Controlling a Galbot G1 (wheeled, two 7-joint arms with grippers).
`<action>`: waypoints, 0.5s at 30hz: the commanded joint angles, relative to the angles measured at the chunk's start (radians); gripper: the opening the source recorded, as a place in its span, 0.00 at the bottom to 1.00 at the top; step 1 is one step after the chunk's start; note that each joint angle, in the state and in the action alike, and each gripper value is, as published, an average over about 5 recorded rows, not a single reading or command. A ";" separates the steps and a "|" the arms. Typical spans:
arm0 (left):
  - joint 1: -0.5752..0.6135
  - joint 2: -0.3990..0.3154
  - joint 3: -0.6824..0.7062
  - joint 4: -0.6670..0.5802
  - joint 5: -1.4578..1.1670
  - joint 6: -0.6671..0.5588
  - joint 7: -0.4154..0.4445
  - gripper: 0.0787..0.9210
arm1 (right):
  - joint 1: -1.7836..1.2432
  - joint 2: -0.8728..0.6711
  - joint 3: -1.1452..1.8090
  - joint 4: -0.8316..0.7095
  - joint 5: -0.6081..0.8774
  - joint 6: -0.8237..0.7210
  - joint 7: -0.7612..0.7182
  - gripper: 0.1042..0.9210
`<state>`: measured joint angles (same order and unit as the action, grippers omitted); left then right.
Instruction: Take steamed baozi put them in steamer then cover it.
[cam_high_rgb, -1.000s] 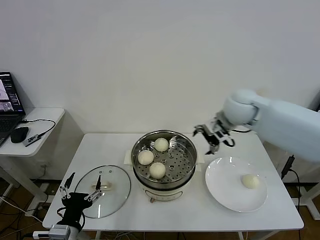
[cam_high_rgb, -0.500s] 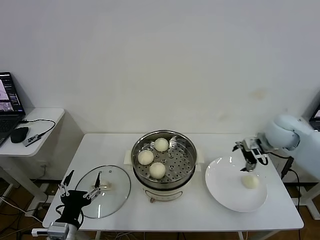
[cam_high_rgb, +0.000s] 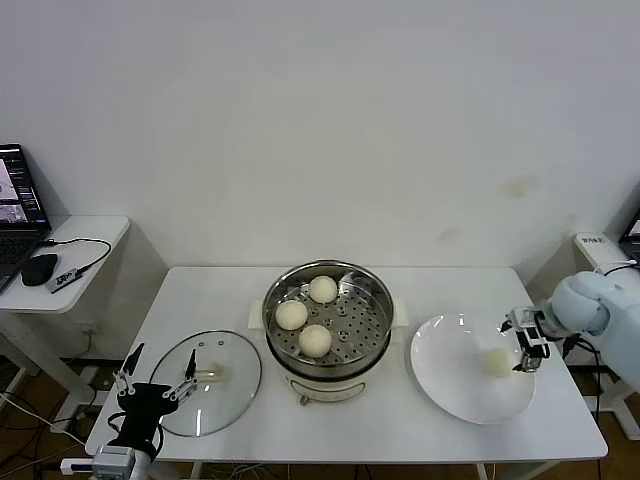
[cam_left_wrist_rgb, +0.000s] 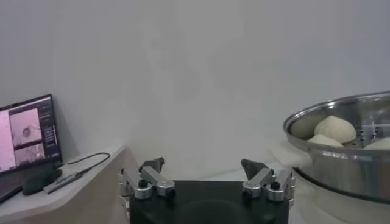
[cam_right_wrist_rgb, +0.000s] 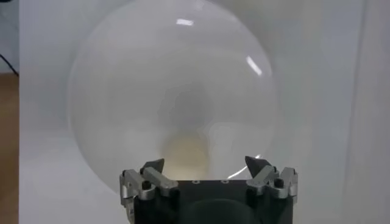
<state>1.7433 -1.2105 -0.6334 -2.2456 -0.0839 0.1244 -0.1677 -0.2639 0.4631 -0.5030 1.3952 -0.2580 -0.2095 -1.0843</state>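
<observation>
A round, shiny stainless-steel steamer (cam_high_rgb: 328, 325) on a white electric base sits uncovered near the middle of the white table, its perforated tray exposed. Three smooth, cream-white steamed baozi rest apart on that tray: one (cam_high_rgb: 322, 289) toward the back, one (cam_high_rgb: 291, 314) on the left, one (cam_high_rgb: 315, 340) nearest the front edge. A fourth baozi (cam_high_rgb: 497, 362) lies alone on a flat white plate (cam_high_rgb: 445, 375) toward the table's right edge. The cover, a round clear glass lid (cam_high_rgb: 206, 384) with a metal rim and a whitish bar handle, lies flat near the front-left corner, just left of the pot.
</observation>
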 joint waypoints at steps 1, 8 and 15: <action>-0.001 -0.005 0.000 0.003 0.000 0.000 0.000 0.88 | -0.112 0.054 0.085 -0.111 -0.061 0.011 0.013 0.88; -0.002 -0.004 -0.002 0.007 0.000 0.000 0.000 0.88 | -0.106 0.104 0.084 -0.167 -0.060 0.029 0.040 0.88; -0.003 -0.004 -0.002 0.006 0.000 0.001 0.000 0.88 | -0.112 0.133 0.081 -0.174 -0.071 0.020 0.043 0.86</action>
<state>1.7404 -1.2149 -0.6358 -2.2377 -0.0836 0.1245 -0.1677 -0.3486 0.5533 -0.4428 1.2663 -0.3119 -0.1930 -1.0520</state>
